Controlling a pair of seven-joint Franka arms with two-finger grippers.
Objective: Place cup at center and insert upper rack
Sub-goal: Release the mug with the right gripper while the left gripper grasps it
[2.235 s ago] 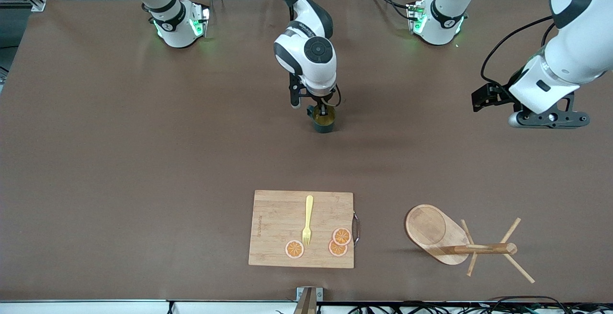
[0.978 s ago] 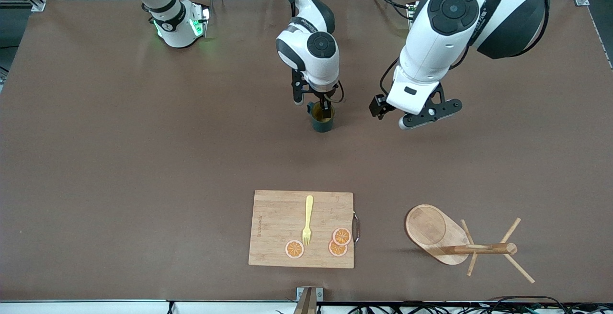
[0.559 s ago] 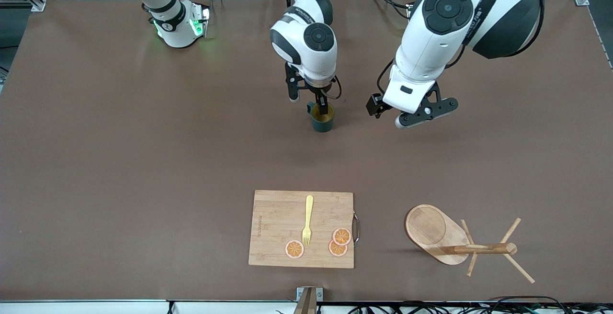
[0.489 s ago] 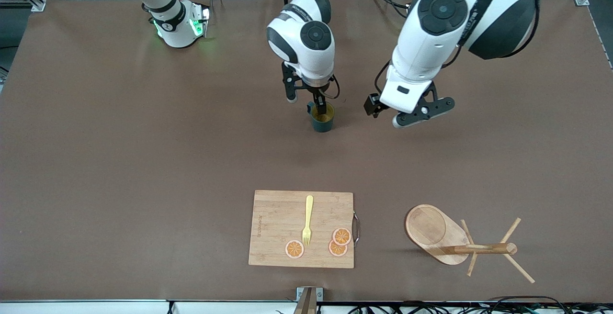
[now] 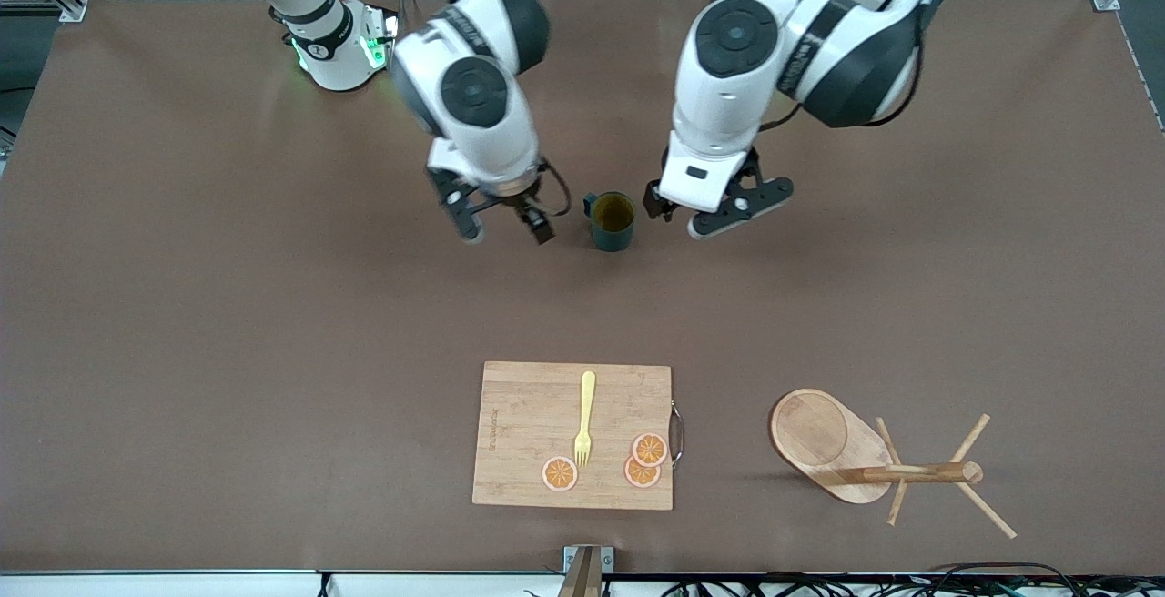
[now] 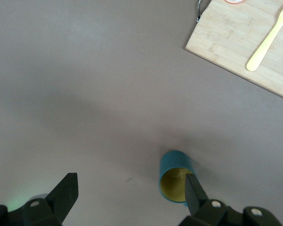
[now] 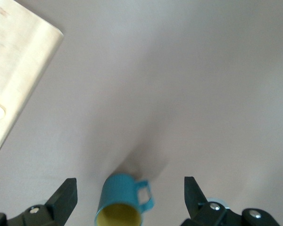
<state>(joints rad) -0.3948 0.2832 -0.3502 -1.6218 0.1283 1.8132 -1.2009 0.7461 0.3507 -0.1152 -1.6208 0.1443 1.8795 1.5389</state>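
A brown table (image 5: 182, 324) fills the room's centre, with two white robot arms reaching in from its far edge. Near the front edge, at mid-length, lies a rectangular bamboo cutting board (image 5: 528, 424) carrying a yellow fork (image 5: 584, 419) and three orange slices (image 5: 643, 462). Beside it, toward the left arm's end, the wooden mug tree (image 5: 856, 453) stands upright on its base, pegs splayed in the air.

The dark teal cup (image 5: 612, 221) stands upright and free around the table's middle, yellow inside showing.

The right gripper (image 5: 503, 225) hangs just beside the cup, fingers spread wide and empty. The left gripper (image 5: 703, 212) hangs on the cup's other flank, also spread and empty.

Risk, as I judge it: both grippers crowd the cup, so a careless swing could knock it over. The mug tree could slip from a pinch on its round post.
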